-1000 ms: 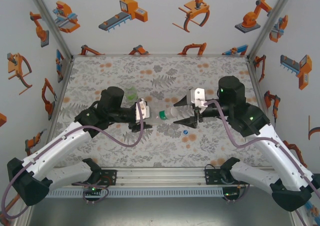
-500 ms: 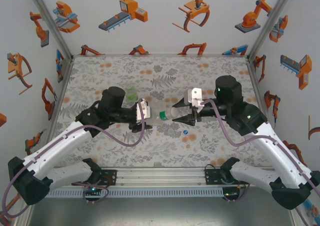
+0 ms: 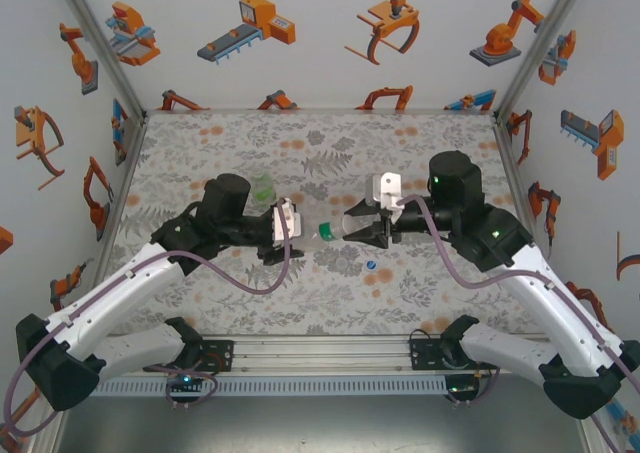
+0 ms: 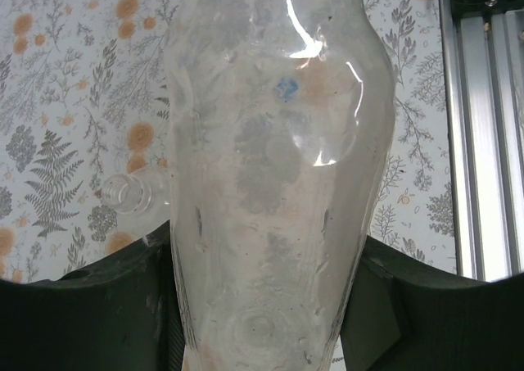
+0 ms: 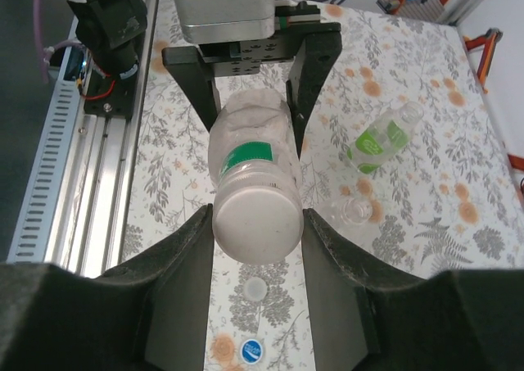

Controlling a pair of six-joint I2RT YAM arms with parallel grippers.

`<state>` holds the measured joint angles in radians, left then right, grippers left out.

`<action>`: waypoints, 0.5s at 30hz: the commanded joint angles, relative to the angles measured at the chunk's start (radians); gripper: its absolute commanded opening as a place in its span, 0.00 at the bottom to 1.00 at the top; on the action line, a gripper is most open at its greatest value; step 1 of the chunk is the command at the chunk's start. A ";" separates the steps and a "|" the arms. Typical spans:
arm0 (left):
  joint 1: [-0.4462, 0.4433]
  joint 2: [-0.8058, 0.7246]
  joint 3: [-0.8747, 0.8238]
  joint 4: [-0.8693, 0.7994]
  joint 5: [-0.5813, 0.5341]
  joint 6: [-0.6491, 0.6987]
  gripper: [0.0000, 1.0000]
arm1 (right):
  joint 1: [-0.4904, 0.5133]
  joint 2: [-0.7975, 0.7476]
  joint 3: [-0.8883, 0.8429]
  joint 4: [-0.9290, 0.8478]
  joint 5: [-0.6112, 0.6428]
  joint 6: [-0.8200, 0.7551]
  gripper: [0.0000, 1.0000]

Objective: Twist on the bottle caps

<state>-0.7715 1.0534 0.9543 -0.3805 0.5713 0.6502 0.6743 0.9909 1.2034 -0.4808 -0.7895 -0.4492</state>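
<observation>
My left gripper [image 3: 293, 235] holds the taller clear bottle [image 4: 270, 166] with a green band [image 5: 250, 153] level above the table, jaws shut on its lower body. A pale cap [image 5: 255, 222] sits on the bottle's mouth. My right gripper [image 3: 354, 231] faces it, and both of its fingers [image 5: 184, 256] press the sides of that cap. A blue cap [image 5: 251, 350] and a small pale cap [image 5: 256, 287] lie on the table below. The squat green bottle [image 3: 262, 185] stands behind my left arm. A clear bottle's open mouth [image 4: 131, 195] lies beside the held one.
The aluminium rail [image 5: 90, 174] with the arm bases runs along the near table edge. Patterned walls [image 3: 320, 33] close in the back and sides. The flowered table [image 3: 330, 143] stretches out behind both grippers.
My right gripper has slid left onto the bottle's mouth and its jaws have narrowed until they touch the pale cap. The left gripper and the bottle have stayed where they were.
</observation>
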 commanded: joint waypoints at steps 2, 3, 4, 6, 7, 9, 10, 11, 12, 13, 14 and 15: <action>0.000 -0.017 0.018 0.040 -0.076 -0.006 0.00 | 0.005 0.008 -0.024 0.141 0.098 0.268 0.00; 0.000 -0.021 0.013 0.050 -0.093 -0.008 0.00 | 0.005 0.008 -0.032 0.165 0.124 0.338 0.00; 0.000 -0.025 0.006 0.063 -0.116 -0.012 0.00 | 0.005 0.008 -0.042 0.196 0.150 0.432 0.00; 0.001 -0.031 -0.002 0.082 -0.158 -0.017 0.00 | 0.005 0.005 -0.061 0.244 0.203 0.577 0.00; 0.002 -0.031 -0.005 0.089 -0.177 -0.020 0.00 | 0.005 0.003 -0.070 0.265 0.230 0.655 0.00; 0.005 -0.031 -0.006 0.096 -0.204 -0.022 0.00 | 0.005 0.000 -0.088 0.299 0.287 0.805 0.00; 0.006 -0.030 -0.006 0.100 -0.213 -0.024 0.00 | 0.005 0.002 -0.096 0.313 0.316 0.888 0.00; 0.006 -0.029 -0.006 0.102 -0.222 -0.026 0.00 | 0.005 0.004 -0.102 0.326 0.345 0.969 0.00; 0.009 -0.025 -0.006 0.105 -0.226 -0.027 0.00 | 0.005 0.008 -0.105 0.328 0.372 1.039 0.00; 0.009 -0.023 -0.006 0.107 -0.230 -0.030 0.00 | 0.005 0.011 -0.103 0.322 0.399 1.106 0.00; 0.008 -0.022 -0.006 0.108 -0.234 -0.032 0.00 | 0.005 0.013 -0.099 0.303 0.441 1.184 0.00; 0.008 -0.018 -0.006 0.110 -0.237 -0.034 0.00 | 0.005 0.018 -0.090 0.268 0.480 1.266 0.00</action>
<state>-0.7708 1.0420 0.9516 -0.3359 0.3908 0.6350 0.6750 1.0004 1.1114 -0.2104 -0.4622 0.4404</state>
